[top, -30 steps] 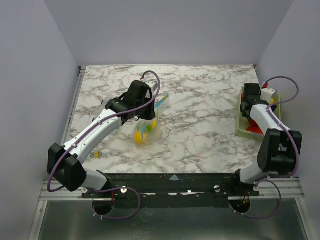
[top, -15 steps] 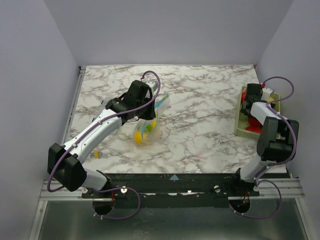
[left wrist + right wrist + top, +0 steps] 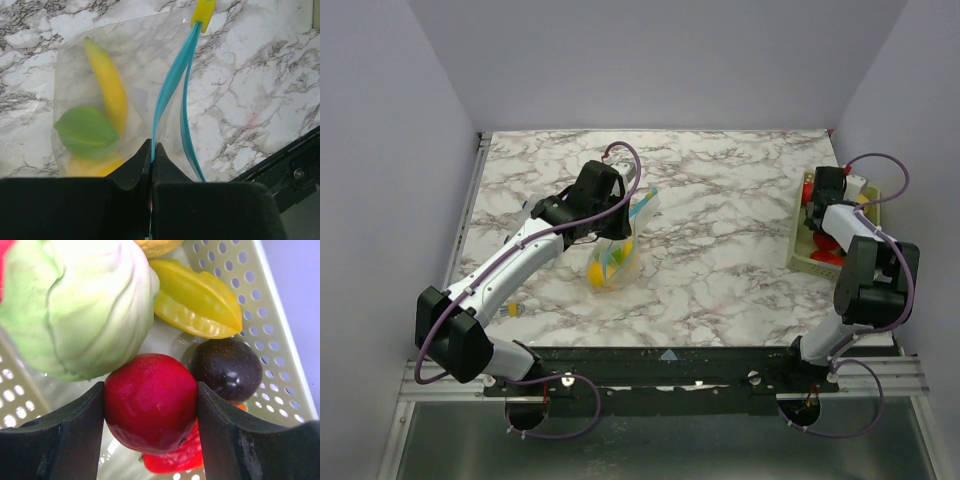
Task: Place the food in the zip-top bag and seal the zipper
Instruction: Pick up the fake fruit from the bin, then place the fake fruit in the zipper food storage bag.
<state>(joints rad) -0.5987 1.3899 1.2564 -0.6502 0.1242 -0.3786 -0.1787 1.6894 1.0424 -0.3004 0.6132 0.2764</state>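
**Left arm.** The left gripper [image 3: 152, 148] is pressed together, pinching one track of the thin teal-blue zipper strip [image 3: 172, 85] at the mouth of the soft clear zip-top bag [image 3: 145, 55]. The second track of the strip bows away from the pinched one. The two meet at the yellow slider tab [image 3: 204, 12] at the far end, so the mouth stands parted along its length.

**Bag position.** In the top view, the bag [image 3: 612, 262] sits on the white-and-grey marbled tabletop [image 3: 720, 180], left of centre. It is on the near side of the left gripper [image 3: 607, 222].

**Bag contents.** Seen through the plastic:
- a yellow toy banana [image 3: 107, 85], lying lengthwise;
- a green leaf-shaped toy piece [image 3: 85, 132], overlapping the banana's lower end;
- a further yellow toy piece [image 3: 95, 167], partly hidden behind the gripper body.

**Right arm.** The right gripper [image 3: 150, 385] is lowered into the pale yellow-green perforated basket [image 3: 280, 315] at the right edge of the tabletop, well apart from the bag. Its fingers [image 3: 65, 440] bracket a glossy red round toy fruit [image 3: 150, 405], one pad against each side. The fruit rests among the other pieces in the basket.

**Basket contents around the red fruit.**
- a pale green-and-white toy cabbage [image 3: 85, 305], touching it from above left;
- a yellow toy star fruit [image 3: 197, 300], beside the cabbage;
- a dark purple round toy fruit [image 3: 227, 367], just beside the red one on the right;
- a red toy piece [image 3: 175, 460] beneath, its shape mostly hidden.
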